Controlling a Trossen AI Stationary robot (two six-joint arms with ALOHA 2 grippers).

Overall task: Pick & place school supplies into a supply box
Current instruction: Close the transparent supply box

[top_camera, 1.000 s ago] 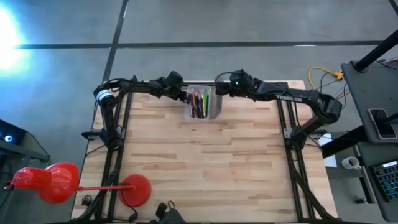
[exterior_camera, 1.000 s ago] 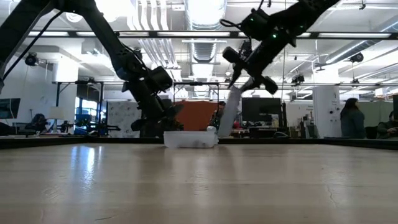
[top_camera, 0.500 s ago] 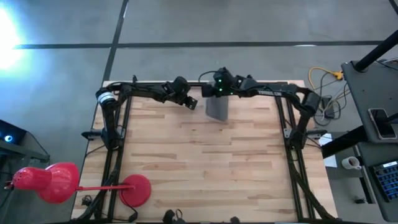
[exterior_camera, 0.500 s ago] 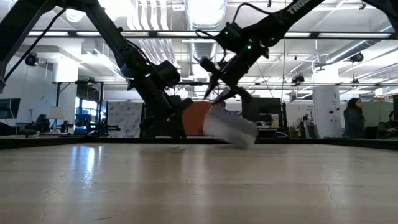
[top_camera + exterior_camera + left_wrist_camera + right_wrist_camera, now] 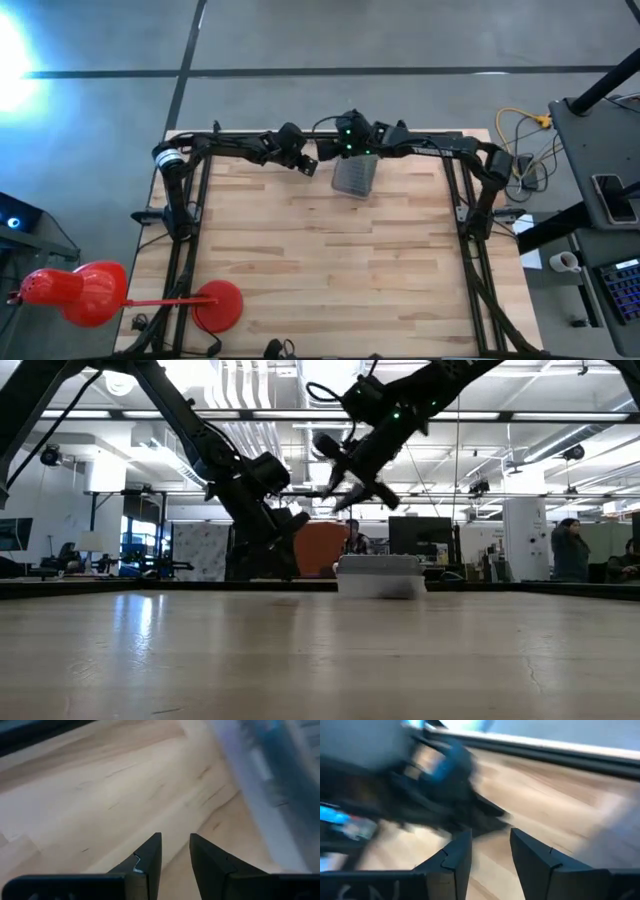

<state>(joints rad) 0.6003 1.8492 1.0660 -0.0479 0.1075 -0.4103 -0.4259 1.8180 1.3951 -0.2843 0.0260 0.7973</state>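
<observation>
Overhead and bench-level views. The supply box (image 5: 353, 176) lies flat on the wooden bench (image 5: 320, 270), near the far edge and about midway along it, with its grey dotted lid (image 5: 378, 565) seated on top; in the overhead view only the lid surface shows, so the contents cannot be seen. At bench level the box reads as a low closed block resting on the surface.

The right pincer (image 5: 343, 148) hangs above the far end of the box, clear of it: the bench-level view places it (image 5: 350, 475) raised well above the lid, not touching. Its own wrist view shows the two dark fingers (image 5: 455, 855) parted with nothing between them, so it is released.

The left pincer (image 5: 306, 165) sits just beside the box, on the side toward the bench's left edge, lower than the right one and close to the surface (image 5: 285, 530). Its wrist view shows the fingers (image 5: 150, 857) with a narrow gap and bare bench wood between them; it grasps nothing. A blurred pale edge in that view (image 5: 265, 785) is most likely the box, lying off to one side of the fingers rather than between them.

Beyond the bench, people (image 5: 563, 550) stand in the room. A red lamp (image 5: 85, 292) sits off the near left corner.
</observation>
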